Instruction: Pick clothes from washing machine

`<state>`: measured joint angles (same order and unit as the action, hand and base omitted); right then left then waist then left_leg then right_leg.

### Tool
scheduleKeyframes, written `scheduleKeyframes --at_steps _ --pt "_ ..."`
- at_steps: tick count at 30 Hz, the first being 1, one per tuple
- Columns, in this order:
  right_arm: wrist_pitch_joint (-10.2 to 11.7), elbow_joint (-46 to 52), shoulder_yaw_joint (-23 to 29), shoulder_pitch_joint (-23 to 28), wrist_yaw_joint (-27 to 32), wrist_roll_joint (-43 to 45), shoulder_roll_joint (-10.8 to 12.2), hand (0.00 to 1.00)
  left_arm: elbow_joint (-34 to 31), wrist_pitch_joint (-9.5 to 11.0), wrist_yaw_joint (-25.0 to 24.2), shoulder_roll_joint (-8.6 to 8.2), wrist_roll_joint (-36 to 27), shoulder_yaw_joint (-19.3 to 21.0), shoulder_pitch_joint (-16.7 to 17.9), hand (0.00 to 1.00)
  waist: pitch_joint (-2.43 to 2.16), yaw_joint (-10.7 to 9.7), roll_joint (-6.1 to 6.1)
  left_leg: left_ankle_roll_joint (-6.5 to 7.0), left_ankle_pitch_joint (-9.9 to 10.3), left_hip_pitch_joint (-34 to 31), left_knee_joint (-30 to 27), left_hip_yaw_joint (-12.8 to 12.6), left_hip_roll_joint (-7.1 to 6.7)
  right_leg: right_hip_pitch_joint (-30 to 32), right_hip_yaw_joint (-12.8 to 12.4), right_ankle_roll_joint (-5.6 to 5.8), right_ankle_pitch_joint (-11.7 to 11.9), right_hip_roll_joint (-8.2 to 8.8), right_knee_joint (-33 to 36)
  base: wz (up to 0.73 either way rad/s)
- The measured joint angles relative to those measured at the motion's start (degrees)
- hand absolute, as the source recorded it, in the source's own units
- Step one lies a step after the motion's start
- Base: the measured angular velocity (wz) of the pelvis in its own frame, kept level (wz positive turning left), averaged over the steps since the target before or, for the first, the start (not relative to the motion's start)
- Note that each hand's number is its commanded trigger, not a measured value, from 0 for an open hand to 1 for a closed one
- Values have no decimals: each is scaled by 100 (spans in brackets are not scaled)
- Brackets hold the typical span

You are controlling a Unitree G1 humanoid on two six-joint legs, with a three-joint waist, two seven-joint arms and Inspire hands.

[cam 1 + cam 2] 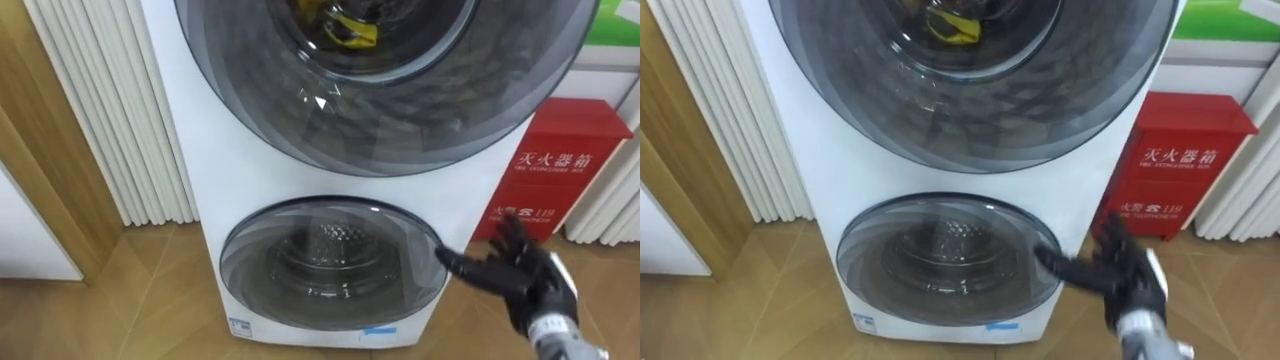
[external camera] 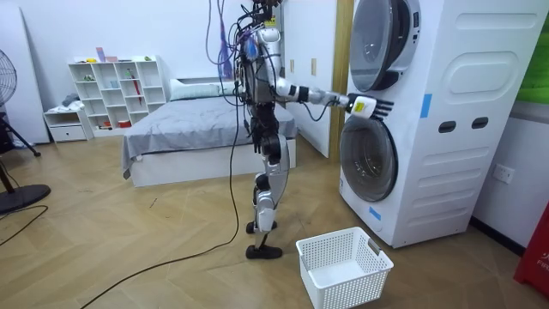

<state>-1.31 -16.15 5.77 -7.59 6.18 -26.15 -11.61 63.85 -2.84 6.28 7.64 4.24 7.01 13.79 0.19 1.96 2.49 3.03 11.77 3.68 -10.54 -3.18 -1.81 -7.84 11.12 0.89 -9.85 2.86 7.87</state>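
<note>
Standing on the wood floor, facing one tall white stacked washing machine (image 1: 185,150) with two round dark-glass doors on its front. Behind the glass of the upper door (image 1: 400,110), inside the drum: one crumpled yellow cloth (image 1: 345,30), the only piece of clothing to be made out. Behind the lower door (image 1: 330,255): one perforated metal drum. Reaching out with one black right hand (image 1: 520,265), fingers straight and spread, gripping nothing, fingertips at the lower door's right rim; cannot tell whether touching. Just right of the machine, against the wall: one red metal box (image 1: 560,170). On the floor before the machine, near the feet: one white plastic lattice basket (image 2: 343,290).
</note>
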Motion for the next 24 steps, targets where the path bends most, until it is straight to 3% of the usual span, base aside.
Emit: scheduleKeyframes --at_steps 7,13,16,20,24 --pt "1 389 22 -608 225 -57 -216 0 -17 -217 -64 11 136 1 34 0 -8 5 -27 0 -1 -23 -1 12 9 6 25 0 0 -3 -9 0" --pt "-7 876 6 -753 469 -12 -386 0 -54 -430 -42 14 347 11 36 0 -59 61 37 0 -1 -95 -35 13 12 78 15 0 0 0 6 0" --pt "-133 875 7 -925 515 75 -441 0 -132 -484 -42 17 437 14 30 0 -44 124 110 1 -2 -98 -65 24 13 73 6 0 0 1 20 0" --pt "-179 876 7 -984 551 185 -450 0 -223 -554 -42 15 443 14 14 0 -56 159 228 1 -2 -100 -91 48 16 49 17 0 0 8 20 3" --pt "-253 876 13 -993 572 188 -450 0 -215 -603 -42 17 441 16 24 0 -16 158 270 2 0 -150 -112 94 15 58 59 0 0 12 48 3"
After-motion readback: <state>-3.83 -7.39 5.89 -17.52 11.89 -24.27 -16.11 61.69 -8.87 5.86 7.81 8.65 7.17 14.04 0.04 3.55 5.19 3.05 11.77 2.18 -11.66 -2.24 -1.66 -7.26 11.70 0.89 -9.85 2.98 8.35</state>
